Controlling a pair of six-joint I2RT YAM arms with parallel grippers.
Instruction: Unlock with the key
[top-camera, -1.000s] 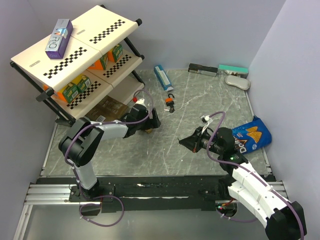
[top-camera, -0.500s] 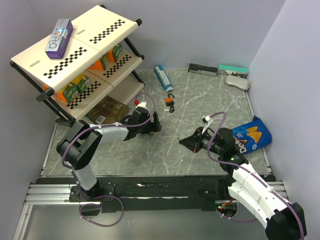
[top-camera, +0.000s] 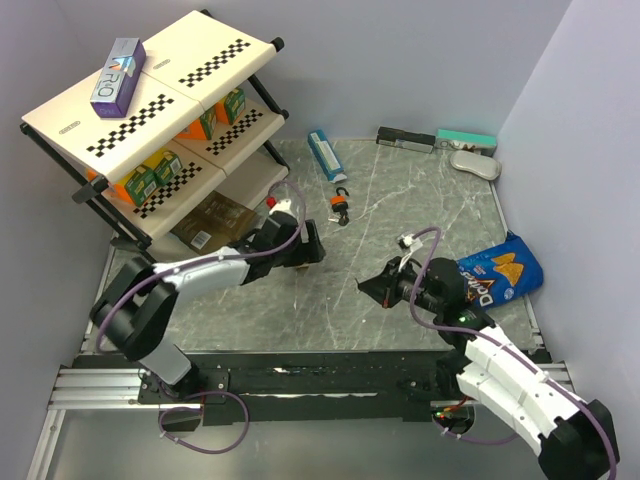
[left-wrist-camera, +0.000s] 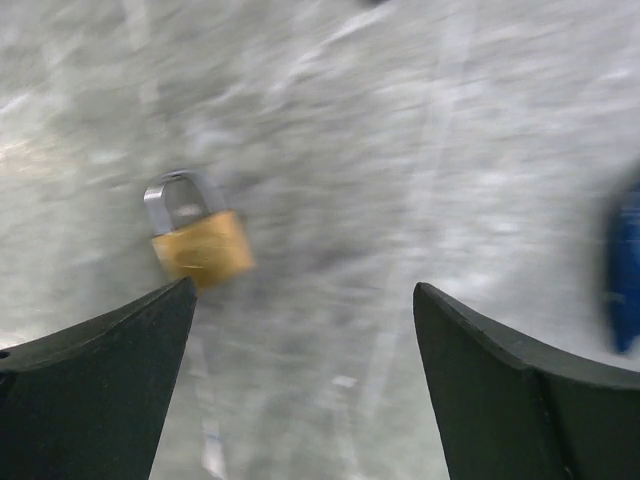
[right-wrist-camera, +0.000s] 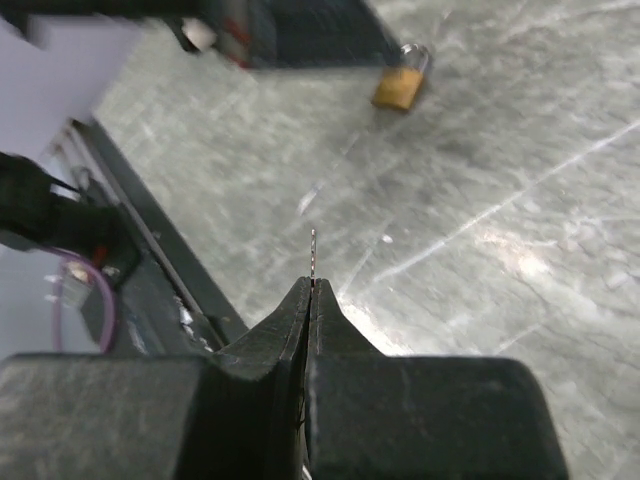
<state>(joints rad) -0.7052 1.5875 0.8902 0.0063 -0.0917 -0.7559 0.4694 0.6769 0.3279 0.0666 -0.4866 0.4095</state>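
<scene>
Blade of the key (right-wrist-camera: 313, 255) protrudes from right fingers (right-wrist-camera: 285, 325), pinched shut on it; left fingers (left-wrist-camera: 100, 380) spread wide, brass padlock (left-wrist-camera: 203, 250) beside one.

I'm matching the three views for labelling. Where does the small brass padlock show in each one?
Top external: not made out; probably hidden under the left gripper.
Left wrist: the small brass padlock lies left of centre, just above the left finger's tip.
Right wrist: near the top edge, right of centre, on the table.
Shared landmark: the left gripper, close to the padlock in both wrist views.
</scene>
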